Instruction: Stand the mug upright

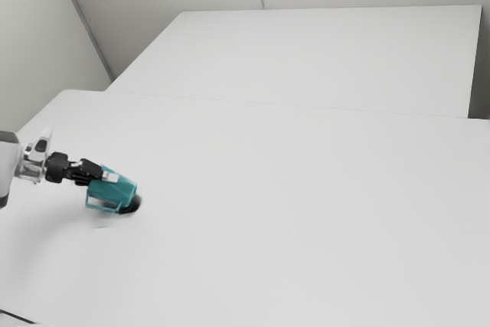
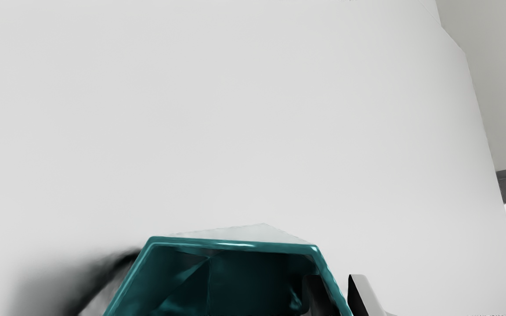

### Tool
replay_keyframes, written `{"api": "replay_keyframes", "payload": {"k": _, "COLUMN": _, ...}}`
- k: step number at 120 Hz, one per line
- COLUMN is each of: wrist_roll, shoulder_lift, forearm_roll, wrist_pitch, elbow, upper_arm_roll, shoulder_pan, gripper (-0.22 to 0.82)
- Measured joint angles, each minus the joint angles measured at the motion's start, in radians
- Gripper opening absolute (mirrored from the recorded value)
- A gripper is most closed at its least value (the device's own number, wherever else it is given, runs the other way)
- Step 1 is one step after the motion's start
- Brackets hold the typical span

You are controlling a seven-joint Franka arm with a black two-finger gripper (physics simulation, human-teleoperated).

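The jaws are clamped on the wall of the teal mug (image 1: 112,191), one finger (image 2: 318,296) inside it, the other outside. The mug tilts, its open end toward the jaws and its base beyond them, low over the counter (image 1: 306,204); whether it touches, I cannot tell.

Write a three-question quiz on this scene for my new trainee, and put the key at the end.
1. Multiple choice: what colour is the mug?
a) red
b) teal
c) yellow

2. True or false: the mug is upright.

3. Which way does the mug's open mouth face: toward the hand or away from it?

Key: 1. b; 2. false, it is tilted; 3. toward the hand.
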Motion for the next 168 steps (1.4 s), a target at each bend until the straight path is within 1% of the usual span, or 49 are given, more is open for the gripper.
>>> {"api": "replay_keyframes", "payload": {"k": 15, "wrist_roll": -0.001, "shoulder_lift": -0.027, "forearm_roll": 0.008, "wrist_pitch": 0.004, "elbow": 0.001, "upper_arm_roll": 0.000, "shoulder_pan": -0.028, "gripper": -0.15}}
{"api": "replay_keyframes", "payload": {"k": 32, "wrist_roll": -0.004, "shoulder_lift": -0.071, "forearm_roll": 0.054, "wrist_pitch": 0.024, "elbow": 0.009, "upper_arm_roll": -0.001, "shoulder_pan": -0.087, "gripper": -0.16}}
{"api": "replay_keyframes", "payload": {"k": 57, "wrist_roll": -0.049, "shoulder_lift": -0.139, "forearm_roll": 0.238, "wrist_pitch": 0.088, "elbow": 0.041, "upper_arm_roll": -0.004, "shoulder_pan": -0.190, "gripper": -0.17}}
{"api": "replay_keyframes", "payload": {"k": 76, "wrist_roll": -0.118, "shoulder_lift": -0.180, "forearm_roll": 0.413, "wrist_pitch": 0.149, "elbow": 0.046, "upper_arm_roll": -0.024, "shoulder_pan": -0.247, "gripper": -0.17}}
{"api": "replay_keyframes", "payload": {"k": 91, "wrist_roll": -0.183, "shoulder_lift": -0.192, "forearm_roll": 0.525, "wrist_pitch": 0.191, "elbow": 0.046, "upper_arm_roll": -0.031, "shoulder_pan": -0.302, "gripper": -0.17}}
{"api": "replay_keyframes", "payload": {"k": 99, "wrist_roll": -0.221, "shoulder_lift": -0.204, "forearm_roll": 0.579, "wrist_pitch": 0.210, "elbow": 0.046, "upper_arm_roll": -0.022, "shoulder_pan": -0.344, "gripper": -0.17}}
{"api": "replay_keyframes", "payload": {"k": 129, "wrist_roll": -0.377, "shoulder_lift": -0.254, "forearm_roll": 0.738, "wrist_pitch": 0.265, "elbow": 0.026, "upper_arm_roll": -0.020, "shoulder_pan": -0.470, "gripper": -0.17}}
{"api": "replay_keyframes", "payload": {"k": 143, "wrist_roll": -0.456, "shoulder_lift": -0.283, "forearm_roll": 0.801, "wrist_pitch": 0.278, "elbow": -0.002, "upper_arm_roll": -0.036, "shoulder_pan": -0.468, "gripper": -0.17}}
{"api": "replay_keyframes", "payload": {"k": 168, "wrist_roll": -0.598, "shoulder_lift": -0.336, "forearm_roll": 0.893, "wrist_pitch": 0.291, "elbow": -0.057, "upper_arm_roll": -0.095, "shoulder_pan": -0.468, "gripper": -0.17}}
